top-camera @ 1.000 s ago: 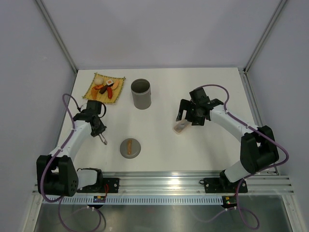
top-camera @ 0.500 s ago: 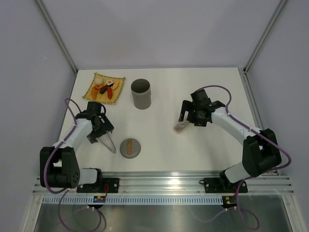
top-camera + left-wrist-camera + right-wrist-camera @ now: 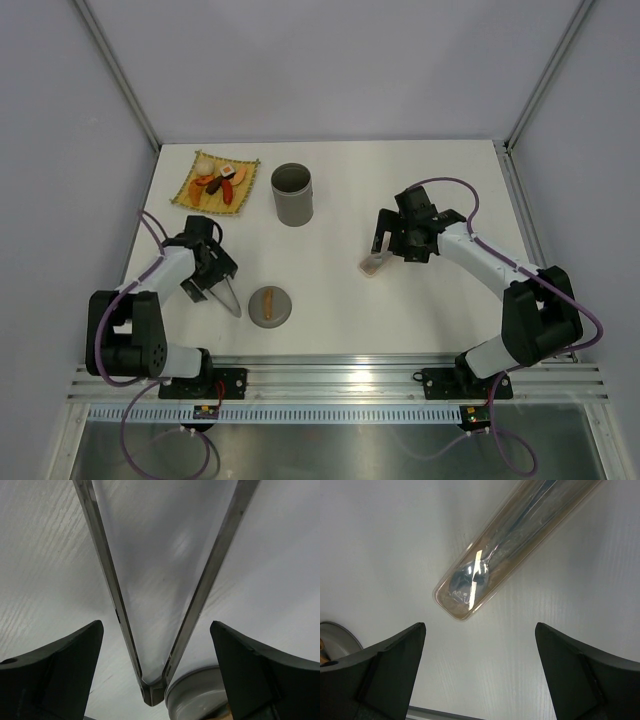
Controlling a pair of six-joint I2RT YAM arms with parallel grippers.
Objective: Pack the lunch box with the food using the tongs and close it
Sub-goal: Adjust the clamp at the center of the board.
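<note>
The grey lunch box (image 3: 292, 194) stands upright and open at the back centre. The orange, red and white food (image 3: 217, 181) lies on a yellow mat at the back left. The silver tongs (image 3: 227, 298) lie flat on the table with their joined end (image 3: 152, 691) beside the lid. My left gripper (image 3: 208, 283) hovers over the tongs, open (image 3: 156, 625), and both slim arms run between its fingers (image 3: 55, 675) without touching. My right gripper (image 3: 388, 245) is open (image 3: 480, 625) above bare table, just short of the cutlery case.
The round grey lid (image 3: 270, 305) with a brown handle lies near the front centre; its rim (image 3: 195, 700) nearly touches the tongs' joint. A clear oblong cutlery case (image 3: 505, 545) holding a spoon lies at the right (image 3: 374, 263). The yellow mat (image 3: 190, 195) sits by the left edge.
The left gripper was shut on the tongs, then opened and let them go. The tongs now lie on the table beside the lid. The right arm barely shifted.
</note>
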